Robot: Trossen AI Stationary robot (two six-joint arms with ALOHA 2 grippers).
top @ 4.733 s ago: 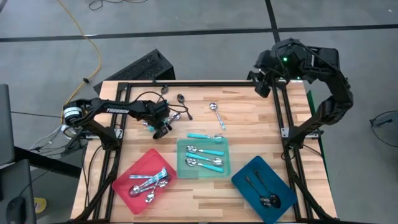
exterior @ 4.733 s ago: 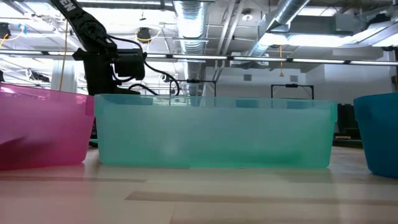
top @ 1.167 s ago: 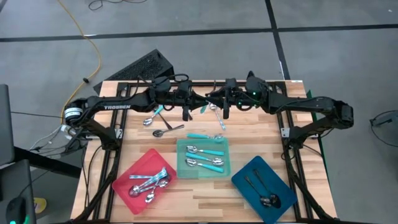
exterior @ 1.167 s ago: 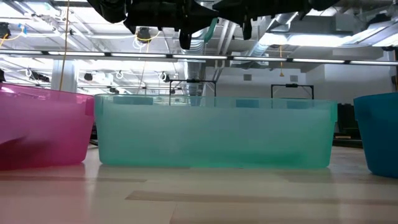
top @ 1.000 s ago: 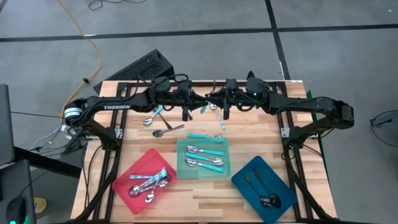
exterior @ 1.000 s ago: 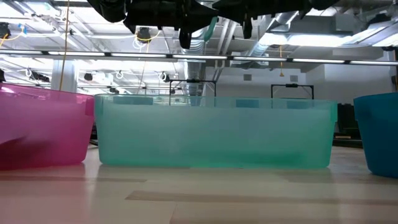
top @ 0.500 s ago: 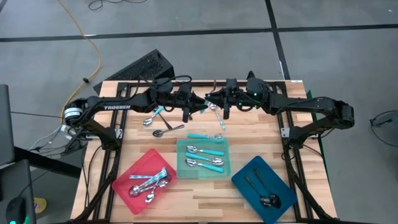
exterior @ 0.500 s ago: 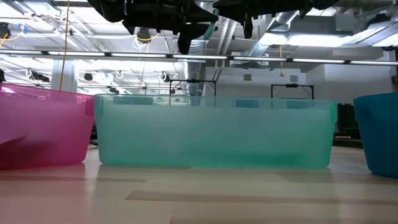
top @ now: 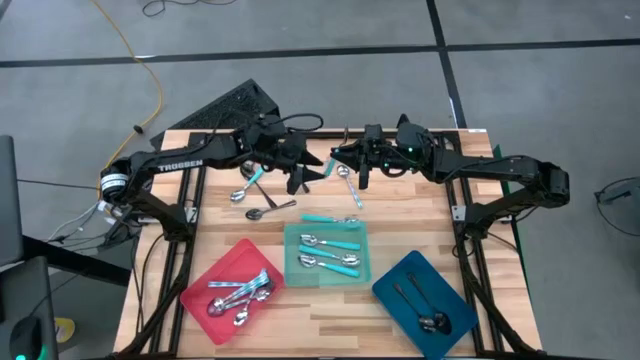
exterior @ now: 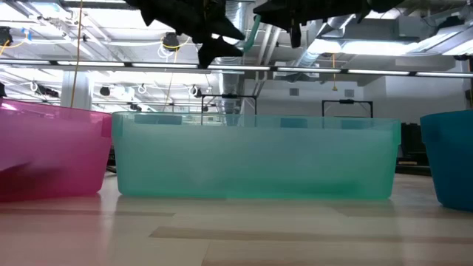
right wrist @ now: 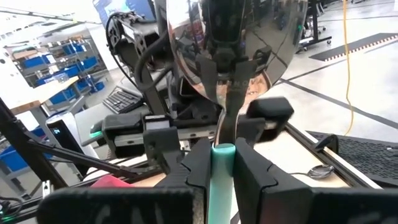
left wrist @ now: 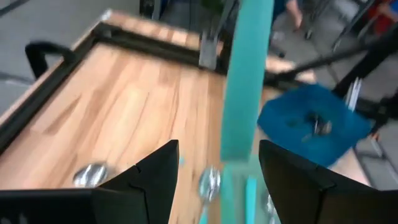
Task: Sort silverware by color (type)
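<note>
A spoon with a silver bowl point(right wrist: 230, 50) and a turquoise handle point(left wrist: 247, 81) stands upright in the air over the table's far middle, bowl up. My right gripper point(top: 340, 163) is shut on it. My left gripper point(top: 305, 178) faces it from the left and is open. In the left wrist view its fingers point(left wrist: 155, 177) stand on either side of the hanging handle, apart from it. In the low view the handle point(exterior: 253, 33) hangs slanted between the two dark grippers. My right gripper pinches the turquoise handle's upper end point(right wrist: 222, 155), just below the silver neck, between its two fingers. The fingers come level from the table's right and lie across the spoon. The spoon is lifted clear, bowl above the fingers and handle hanging below.
Near the front stand a red tray point(top: 205, 280) with silver spoons, a teal tray point(top: 292, 262) with turquoise-handled spoons and a blue tray point(top: 395, 290) with dark spoons. Loose spoons lie at the far left point(top: 248, 185), point(top: 268, 210), under the grippers point(top: 352, 192) and by the teal tray point(top: 330, 218).
My left gripper has opened and let go of the spoon's turquoise handle, and it has tipped upward, drawing slightly back toward the left. The spoon stays upright in my right gripper, which has barely moved since it closed.
</note>
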